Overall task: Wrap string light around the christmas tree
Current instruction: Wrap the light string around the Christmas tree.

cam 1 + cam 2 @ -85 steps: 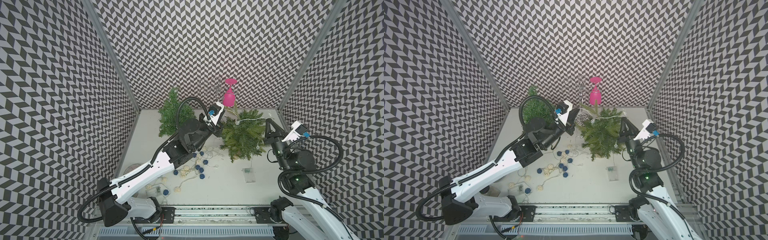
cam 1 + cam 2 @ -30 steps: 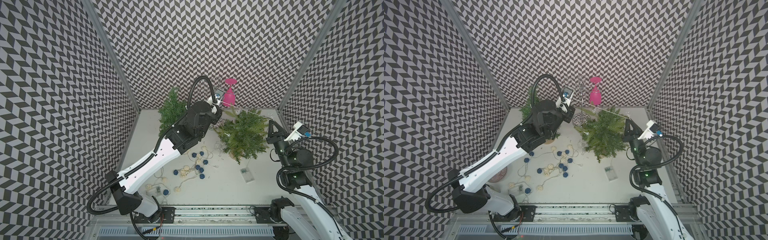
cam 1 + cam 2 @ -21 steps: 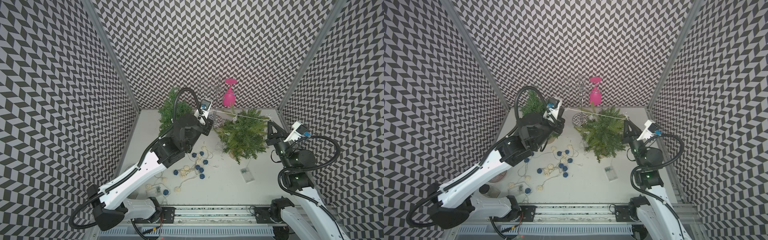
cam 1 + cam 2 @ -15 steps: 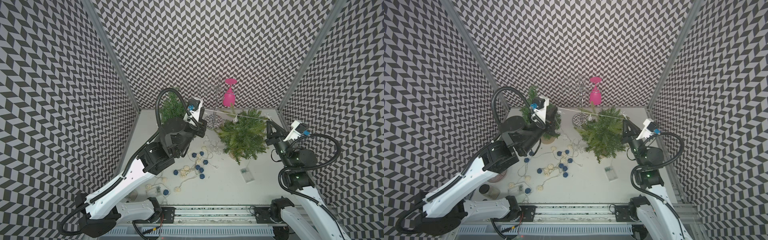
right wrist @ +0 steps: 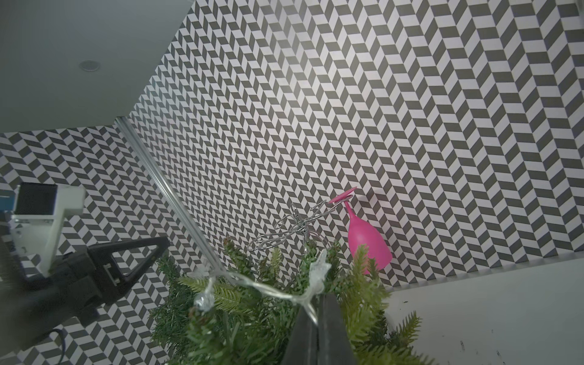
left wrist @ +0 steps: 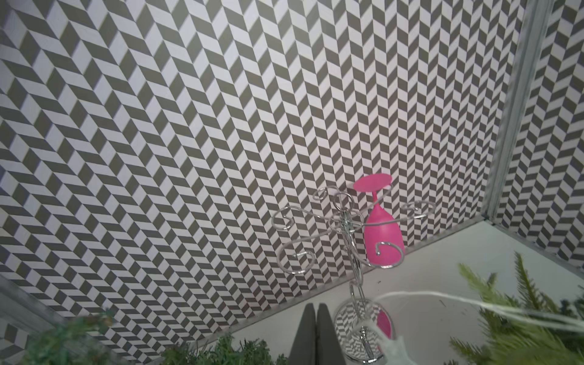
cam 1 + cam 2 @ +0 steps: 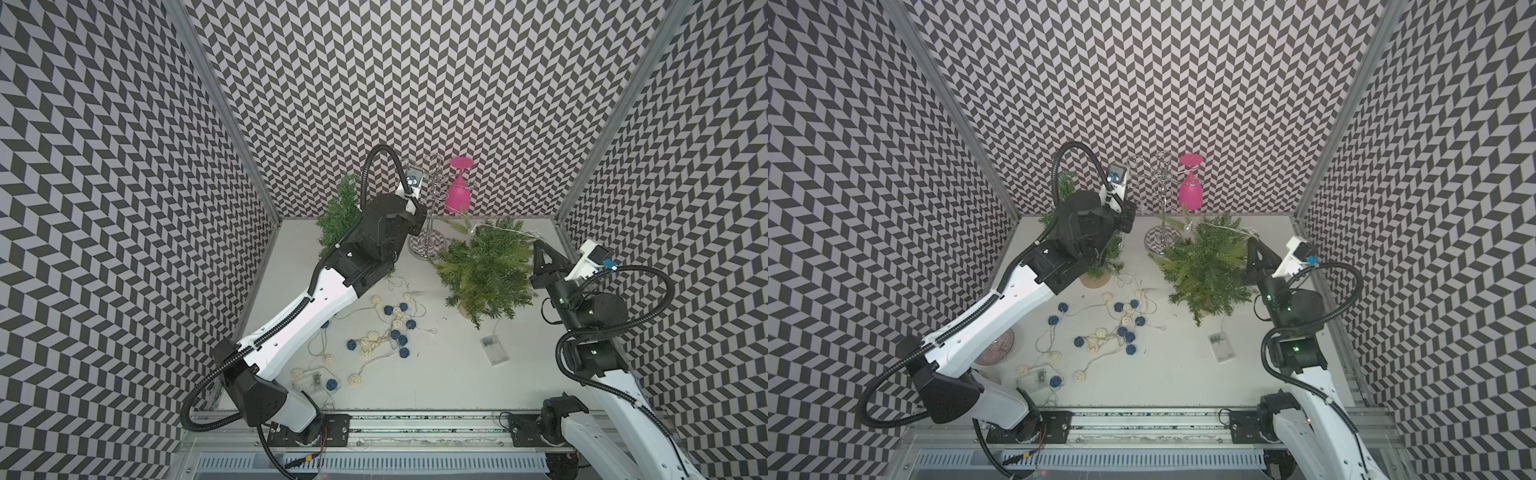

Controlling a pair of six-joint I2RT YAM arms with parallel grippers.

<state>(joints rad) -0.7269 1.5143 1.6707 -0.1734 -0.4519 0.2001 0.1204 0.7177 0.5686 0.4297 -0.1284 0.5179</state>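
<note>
The christmas tree [image 7: 486, 270] [image 7: 1208, 266] stands right of centre. A clear string light [image 7: 500, 223] [image 7: 1225, 227] lies over its top, and its battery box [image 7: 494, 351] rests on the table in front. At the tree's right side my right gripper [image 7: 537, 246] [image 5: 317, 298] is shut, pinching the string light [image 5: 278, 292]. Near the back wall, beside the wire rack, my left gripper [image 7: 420, 214] [image 6: 316, 306] is shut with nothing seen at its tips. A blurred slack loop of the string light [image 6: 410, 294] hangs beside it.
A wire glass rack [image 7: 432, 232] with a pink glass [image 7: 459, 195] stands at the back. A second, darker tree [image 7: 338, 208] sits behind my left arm. A garland of blue and cream balls [image 7: 386, 328] sprawls over the table's middle. A round coaster [image 7: 996, 347] lies left.
My left gripper swung left, drawing the string light taut across the tree top, then came back right to the rack. The string now hangs slack. The right arm barely moved.
</note>
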